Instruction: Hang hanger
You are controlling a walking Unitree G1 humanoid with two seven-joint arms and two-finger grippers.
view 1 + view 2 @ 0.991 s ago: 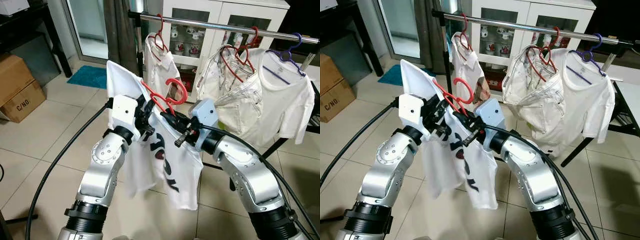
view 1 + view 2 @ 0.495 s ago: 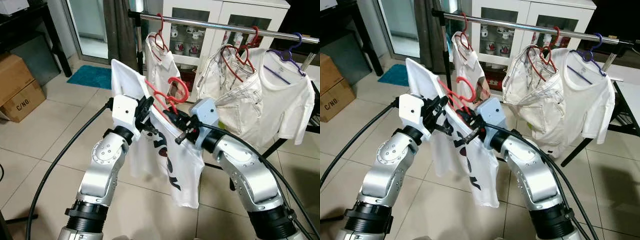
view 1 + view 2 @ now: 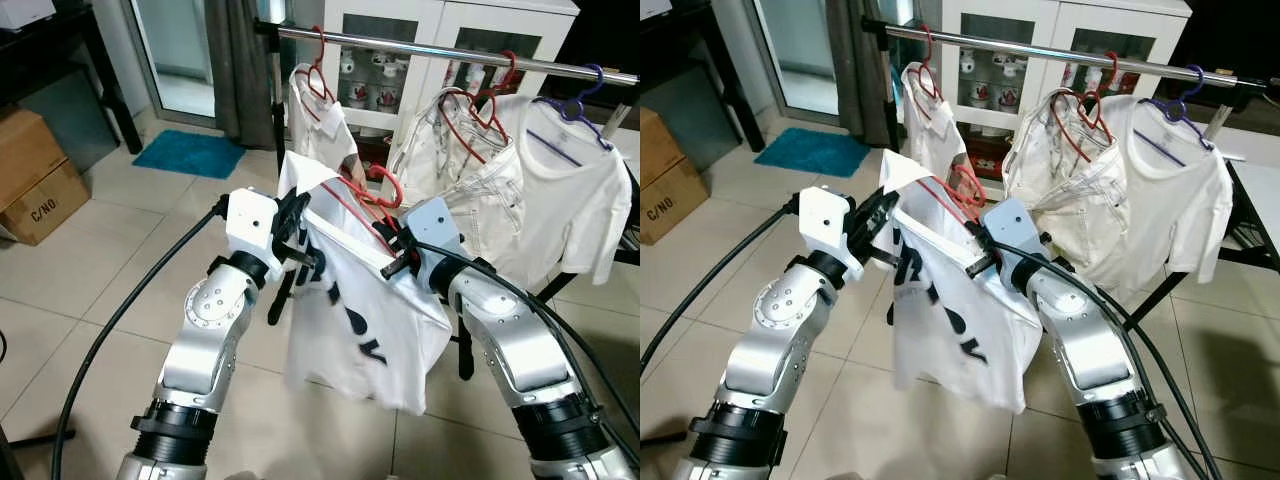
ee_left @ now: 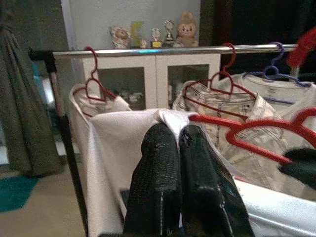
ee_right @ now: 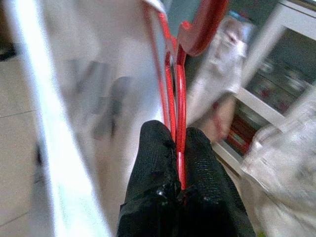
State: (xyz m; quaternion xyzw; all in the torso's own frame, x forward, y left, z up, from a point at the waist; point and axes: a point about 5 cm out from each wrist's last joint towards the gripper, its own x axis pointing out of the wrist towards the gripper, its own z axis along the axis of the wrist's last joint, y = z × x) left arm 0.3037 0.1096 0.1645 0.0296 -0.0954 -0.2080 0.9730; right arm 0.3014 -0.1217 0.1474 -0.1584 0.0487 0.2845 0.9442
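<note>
- Left eye view: both arms are raised in front of the clothes rail (image 3: 440,50), holding a white T-shirt (image 3: 365,320) on a red hanger (image 3: 365,205) between them.
- Left gripper (image 4: 178,143): fingers pressed together, pinching a fold of the white T-shirt at its upper edge; no gap shows between the fingers in the left wrist view.
- Right gripper (image 5: 175,148): fingers closed on the red hanger's wire, which runs up between the two fingertips in the right wrist view.
- Red hanger: sits inside the T-shirt's neck, below the rail and not touching it. Its hook (image 3: 385,187) rises just beside the right gripper, in front of the garments already hung.
- White T-shirt: hangs spread between the two grippers, dark lettering (image 3: 355,330) on the front, hem well above the tiled floor (image 3: 80,270).
- Clothes rail: carries a white shirt on a red hanger (image 3: 315,110) at the robot's left, a cream garment (image 3: 470,160) in the middle and a white tee on a purple hanger (image 3: 570,170) at the right.
- Background: white glass-door cabinet (image 3: 400,40) behind the rail; cardboard box (image 3: 35,180) and teal mat (image 3: 190,153) on the floor at the left.
</note>
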